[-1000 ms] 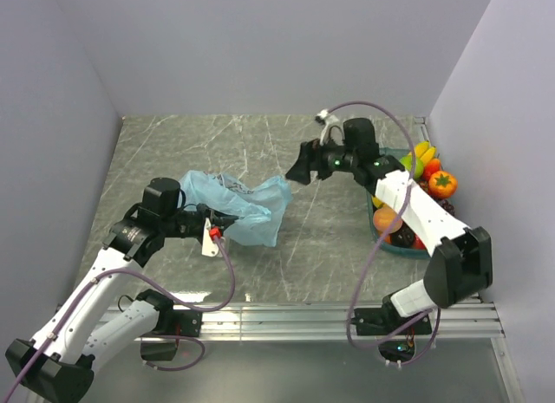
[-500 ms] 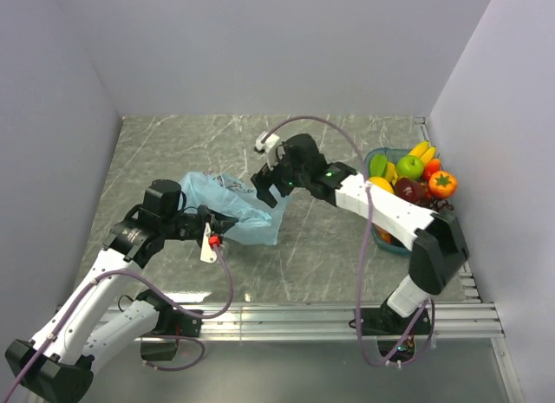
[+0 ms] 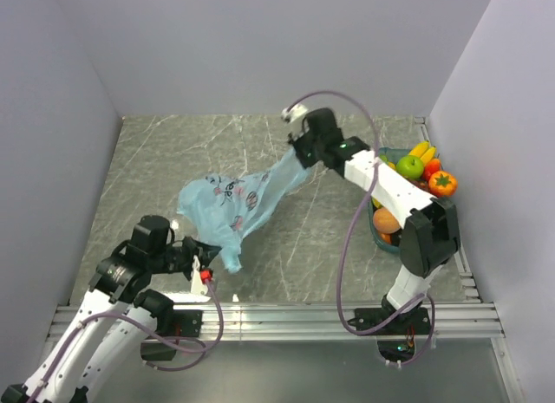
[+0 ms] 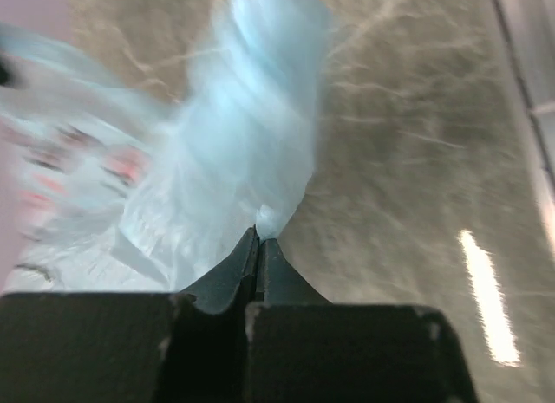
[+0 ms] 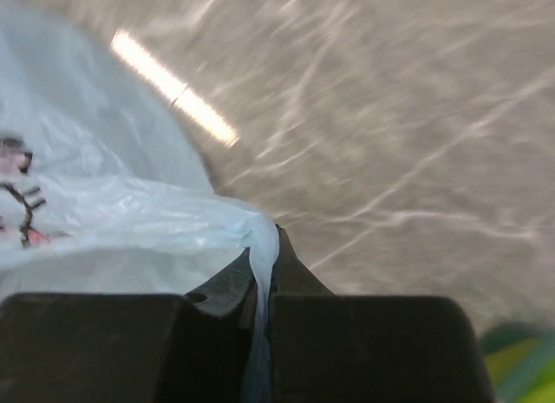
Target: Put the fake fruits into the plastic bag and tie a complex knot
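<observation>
From above you see the whole plastic bag stretched off the counter between your two arms. It is a thin, crinkled, pale blue film with a small printed graphic, running diagonally from the left gripper up to the right gripper. Only that view clearly shows the fake fruits. They are heaped, glossy and rounded, in the teal tray at the right wall, well apart from the bag. A green apple and a yellow banana sit on top.

What the overhead view cannot show is the grip. In the left wrist view, the left gripper has its jaws pressed together on a twisted, rope-like end of the bag. In the right wrist view, the right gripper has its jaws pinched tight on a folded edge of film that runs down between them. Both wrist views are motion-blurred, and the marbled grey stone surface smears behind the plastic.
</observation>
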Controlling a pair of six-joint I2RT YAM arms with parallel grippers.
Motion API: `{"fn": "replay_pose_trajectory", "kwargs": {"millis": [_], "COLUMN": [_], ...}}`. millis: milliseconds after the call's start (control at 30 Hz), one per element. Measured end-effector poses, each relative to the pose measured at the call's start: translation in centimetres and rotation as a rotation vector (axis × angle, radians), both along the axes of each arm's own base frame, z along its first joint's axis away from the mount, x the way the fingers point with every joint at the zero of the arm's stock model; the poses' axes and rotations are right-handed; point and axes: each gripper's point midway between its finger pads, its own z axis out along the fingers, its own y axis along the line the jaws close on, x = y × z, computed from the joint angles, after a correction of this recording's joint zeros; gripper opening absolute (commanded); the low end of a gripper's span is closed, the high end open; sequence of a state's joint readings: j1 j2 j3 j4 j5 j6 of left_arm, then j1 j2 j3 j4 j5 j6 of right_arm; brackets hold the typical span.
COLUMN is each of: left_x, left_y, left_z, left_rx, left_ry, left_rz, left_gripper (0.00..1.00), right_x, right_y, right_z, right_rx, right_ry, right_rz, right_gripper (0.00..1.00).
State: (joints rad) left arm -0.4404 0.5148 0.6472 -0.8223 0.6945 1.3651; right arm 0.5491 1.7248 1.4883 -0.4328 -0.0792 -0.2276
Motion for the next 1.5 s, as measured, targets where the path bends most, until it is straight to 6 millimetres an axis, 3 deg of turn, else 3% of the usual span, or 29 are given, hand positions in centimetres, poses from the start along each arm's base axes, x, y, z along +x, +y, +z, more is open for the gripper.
{"fn": "replay_pose_trajectory", "kwargs": {"millis": [100, 233, 300, 333, 433, 500, 700, 767, 833, 900, 967, 1133, 1267, 1400, 1467, 1500], "left_x": [-0.9, -1.0, -1.1, -1.0, -0.8, -0.3, 3.1, 4.8, 6.9, 9.0, 10.7, 12.6, 14.8, 16.9, 17.3, 17.3], "left_y": [0.8, 1.7, 1.9, 1.9, 1.5, 0.7, -2.4, -3.0, -3.2, -3.4, -3.5, -2.9, -1.7, -1.0, -0.8, -0.7], "left_z": [-2.1, -3.5, -3.9, -4.0, -3.1, -0.8, 10.0, 11.9, 12.6, 12.0, 10.2, 5.2, 2.8, 0.8, 0.0, -0.3], "left_rx": [0.042, 0.094, 0.108, 0.106, 0.051, -0.026, -0.311, -0.377, -0.416, -0.433, -0.419, -0.359, -0.336, -0.305, -0.289, -0.285], "left_ry": [0.045, 0.081, 0.109, 0.127, 0.225, 0.280, 0.413, 0.473, 0.537, 0.592, 0.643, 0.665, 0.596, 0.557, 0.549, 0.553], "left_rz": [0.015, 0.041, 0.055, 0.068, 0.143, 0.192, 0.324, 0.402, 0.503, 0.612, 0.711, 0.905, 1.034, 1.130, 1.153, 1.159], "left_gripper": [0.00, 0.02, 0.22, 0.56, 0.99, 0.99, 0.99, 0.99, 0.99, 0.99, 0.99, 0.99, 0.99, 0.51, 0.40, 0.24], "right_x": [2.0, 1.4, 1.0, 0.9, -0.1, -1.2, -4.6, -4.9, -5.0, -5.1, -5.2, -5.5, -6.0, -6.4, -6.4, -6.3], "right_y": [-1.7, -1.4, -0.9, -0.7, 0.1, 0.9, 4.7, 4.9, 4.9, 4.9, 5.0, 5.3, 5.6, 5.8, 6.0, 6.1], "right_z": [4.5, 7.3, 7.5, 7.5, 6.8, 6.3, 6.2, 6.1, 6.0, 6.0, 6.0, 6.0, 6.0, 5.9, 5.9, 6.0], "right_rx": [0.075, 0.135, 0.152, 0.160, 0.172, 0.171, 0.204, 0.218, 0.231, 0.243, 0.255, 0.271, 0.274, 0.267, 0.268, 0.268], "right_ry": [-0.088, -0.130, -0.124, -0.117, -0.093, -0.076, -0.034, -0.017, 0.001, 0.018, 0.028, 0.044, 0.053, 0.063, 0.063, 0.062], "right_rz": [-0.071, -0.066, -0.046, -0.040, -0.013, 0.016, 0.120, 0.120, 0.103, 0.090, 0.082, 0.091, 0.128, 0.162, 0.172, 0.176], "right_gripper": [0.00, 0.00, 0.00, 0.00, 0.00, 0.00, 0.00, 0.00, 0.00, 0.00, 0.00, 0.00, 0.00, 0.00, 0.00, 0.00]}}
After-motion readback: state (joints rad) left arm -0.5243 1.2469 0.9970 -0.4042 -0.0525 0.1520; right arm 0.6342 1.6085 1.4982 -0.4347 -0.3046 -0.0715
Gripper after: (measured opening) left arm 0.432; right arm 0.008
